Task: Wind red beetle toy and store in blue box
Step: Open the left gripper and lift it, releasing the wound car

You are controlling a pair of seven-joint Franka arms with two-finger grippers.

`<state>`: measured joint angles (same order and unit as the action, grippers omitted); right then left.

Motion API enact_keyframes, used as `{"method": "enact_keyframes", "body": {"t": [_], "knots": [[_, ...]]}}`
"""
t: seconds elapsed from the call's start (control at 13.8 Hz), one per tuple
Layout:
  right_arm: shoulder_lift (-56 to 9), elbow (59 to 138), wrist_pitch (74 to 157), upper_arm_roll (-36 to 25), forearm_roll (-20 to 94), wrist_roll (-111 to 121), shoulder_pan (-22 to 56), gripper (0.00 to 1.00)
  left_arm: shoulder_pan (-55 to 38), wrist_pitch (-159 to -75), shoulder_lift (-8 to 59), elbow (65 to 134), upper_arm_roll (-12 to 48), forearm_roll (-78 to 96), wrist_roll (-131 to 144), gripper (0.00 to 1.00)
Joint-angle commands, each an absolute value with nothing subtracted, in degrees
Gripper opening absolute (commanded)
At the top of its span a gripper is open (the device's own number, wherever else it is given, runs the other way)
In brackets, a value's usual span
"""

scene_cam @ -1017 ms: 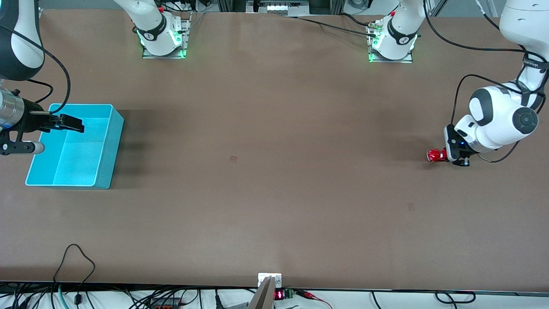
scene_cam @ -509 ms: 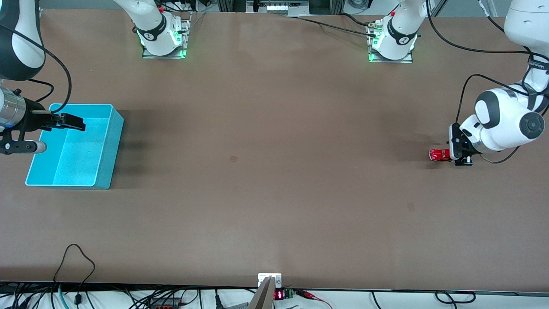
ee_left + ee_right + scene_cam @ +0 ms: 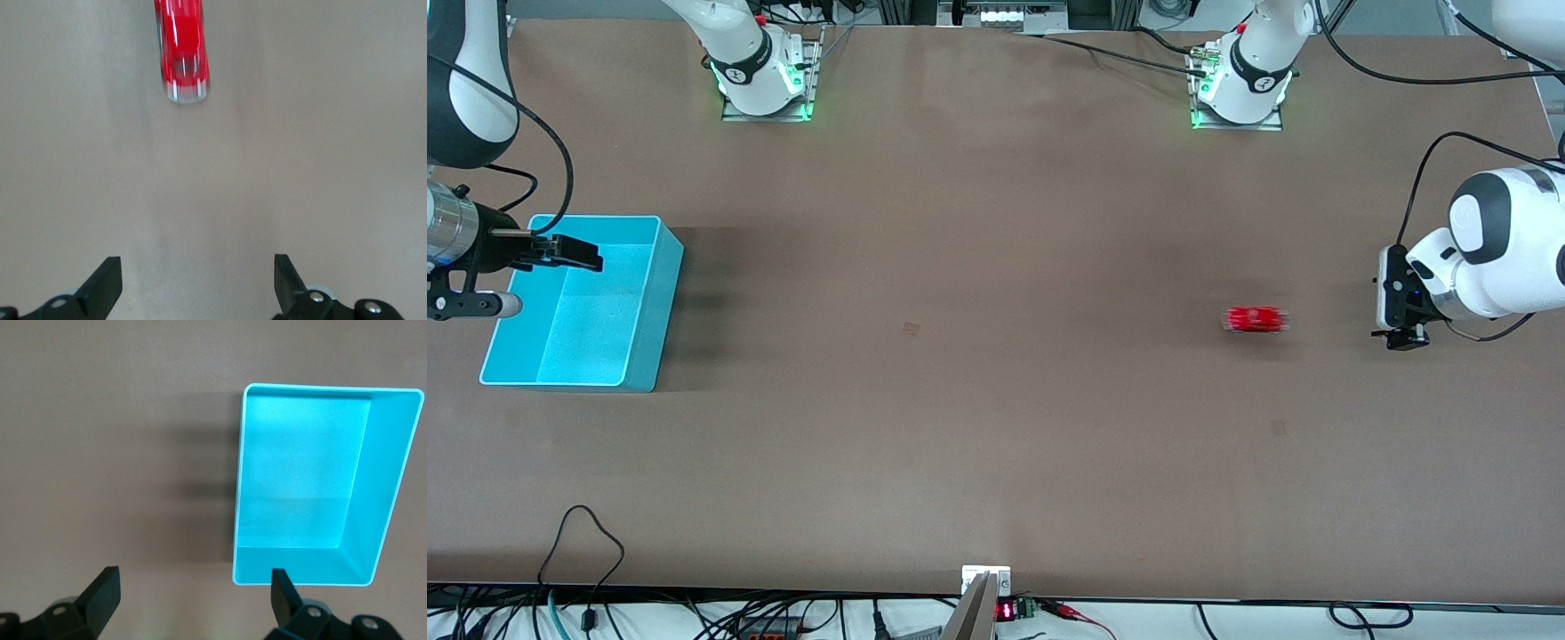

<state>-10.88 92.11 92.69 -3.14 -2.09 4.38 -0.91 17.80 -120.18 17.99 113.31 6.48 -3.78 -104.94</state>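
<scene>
The red beetle toy [image 3: 1256, 319] runs free on the brown table, blurred by its motion, toward the right arm's end from my left gripper. It also shows in the left wrist view [image 3: 182, 48]. My left gripper [image 3: 1400, 338] is open and empty, low over the table at the left arm's end; its jaws stand wide apart in the left wrist view [image 3: 198, 287]. The blue box [image 3: 660, 293] stands empty at the right arm's end. My right gripper [image 3: 574, 255] hangs open over the box's farther part and waits; the box shows in its view [image 3: 390, 520].
Both arm bases [image 3: 765, 80] stand along the farther table edge. Cables and a small display [image 3: 1005, 611] lie along the nearer edge. A faint mark [image 3: 911, 328] is on the table's middle.
My left gripper has let go of the red beetle toy and drawn back toward the left arm's end. The toy has rolled away toward the right arm's end. The right arm has not moved.
</scene>
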Motion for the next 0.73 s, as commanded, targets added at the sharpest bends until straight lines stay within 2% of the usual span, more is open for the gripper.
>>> {"method": "enact_keyframes", "body": {"t": [0.0, 0.65], "knots": [[-10.9, 91.8, 92.1, -2.9, -1.8, 4.3, -2.0, 1.00, 15.3, -119.3, 16.8, 112.8, 6.8, -1.9, -105.2, 1.00], [-11.0, 91.9, 91.9, -2.9, -1.8, 4.7, -2.1, 1.00, 10.3, -118.8, 15.2, 106.9, 6.9, 0.2, -71.9, 1.00]]}}
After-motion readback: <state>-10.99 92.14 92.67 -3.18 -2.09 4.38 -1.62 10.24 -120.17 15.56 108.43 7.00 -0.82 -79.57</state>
